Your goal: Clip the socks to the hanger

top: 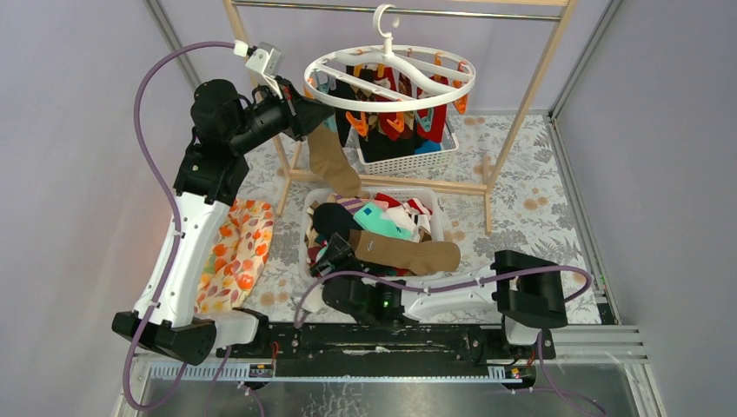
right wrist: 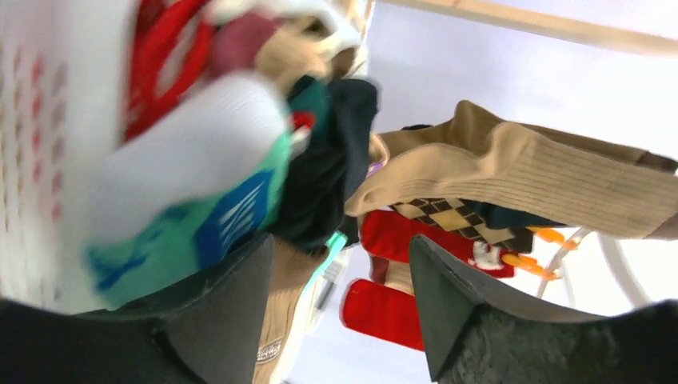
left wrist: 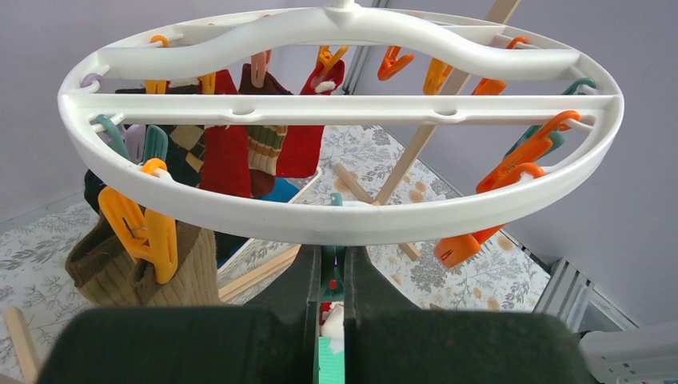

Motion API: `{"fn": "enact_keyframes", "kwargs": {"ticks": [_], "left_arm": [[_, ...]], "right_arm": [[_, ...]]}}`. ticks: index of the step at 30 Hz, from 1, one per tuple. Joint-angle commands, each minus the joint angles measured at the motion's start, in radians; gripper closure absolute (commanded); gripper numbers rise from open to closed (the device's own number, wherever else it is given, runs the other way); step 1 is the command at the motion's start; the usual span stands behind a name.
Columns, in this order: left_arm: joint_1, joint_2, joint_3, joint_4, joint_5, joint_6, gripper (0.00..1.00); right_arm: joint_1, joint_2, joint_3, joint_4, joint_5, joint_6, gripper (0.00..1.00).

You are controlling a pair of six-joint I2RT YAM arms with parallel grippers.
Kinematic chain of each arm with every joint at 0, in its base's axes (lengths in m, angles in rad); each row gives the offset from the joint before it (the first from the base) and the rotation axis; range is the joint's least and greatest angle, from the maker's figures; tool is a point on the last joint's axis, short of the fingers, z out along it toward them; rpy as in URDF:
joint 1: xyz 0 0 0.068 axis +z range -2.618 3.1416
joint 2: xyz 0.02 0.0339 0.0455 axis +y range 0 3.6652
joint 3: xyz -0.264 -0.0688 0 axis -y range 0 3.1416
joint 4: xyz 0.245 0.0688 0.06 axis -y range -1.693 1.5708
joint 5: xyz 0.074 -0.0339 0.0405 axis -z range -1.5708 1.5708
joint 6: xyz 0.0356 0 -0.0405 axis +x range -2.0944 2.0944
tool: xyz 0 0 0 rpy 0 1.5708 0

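Observation:
The white ring hanger (top: 388, 76) hangs by its hook from the rail, with several red, argyle and black socks clipped under it. A long tan-brown sock (top: 335, 161) hangs at its left edge, held by an orange clip (left wrist: 148, 232). My left gripper (top: 308, 113) is raised just under the ring's rim (left wrist: 336, 216) and is shut on a teal clip (left wrist: 332, 276). My right gripper (top: 335, 256) is low at the near left corner of the sock basket, open, with a mint-green and blue sock (right wrist: 184, 232) against its left finger. Another tan sock (top: 408, 254) lies across the pile.
A white lattice basket (top: 432, 201) holds the mixed sock pile. A second white basket (top: 408, 161) stands behind it under the hanger. The wooden-and-metal rail frame (top: 521, 95) straddles the back. A leaf-print cloth (top: 239, 252) lies at the left.

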Motion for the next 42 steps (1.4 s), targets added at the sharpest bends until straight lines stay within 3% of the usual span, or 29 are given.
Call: {"fn": "enact_keyframes", "kwargs": {"ticks": [1, 2, 4, 9, 12, 17, 21, 30, 42], "left_arm": [[0.01, -0.023, -0.009, 0.027, 0.003, 0.022, 1.0], [0.01, -0.025, -0.011, 0.028, 0.005, 0.022, 1.0], [0.01, -0.026, -0.015, 0.027, 0.009, 0.022, 1.0], [0.01, -0.027, -0.024, 0.037, 0.015, 0.018, 1.0], [0.01, -0.026, -0.026, 0.038, 0.017, 0.016, 1.0], [0.011, -0.025, -0.028, 0.041, 0.017, 0.018, 1.0], [0.011, -0.025, -0.03, 0.042, 0.019, 0.015, 1.0], [0.012, -0.025, -0.031, 0.037, 0.024, 0.018, 1.0], [0.013, -0.023, -0.031, 0.033, 0.026, 0.021, 1.0]], "right_arm": [[-0.018, -0.042, 0.184, 0.094, -0.037, 0.282, 0.28], [-0.026, -0.071, 0.204, 0.051, -0.048, 0.361, 0.22], [-0.048, -0.146, 0.21, -0.023, -0.102, 0.517, 0.02], [-0.116, -0.351, 0.155, -0.126, -0.32, 0.817, 0.0], [-0.145, -0.447, 0.098, -0.158, -0.402, 0.906, 0.0], [-0.148, -0.476, 0.054, -0.23, -0.414, 1.038, 0.0], [-0.148, -0.447, -0.023, -0.158, -0.448, 1.149, 0.03], [-0.148, -0.343, -0.149, 0.013, -0.259, 0.973, 0.18], [-0.148, -0.279, -0.145, 0.097, -0.238, 0.883, 0.21]]}}
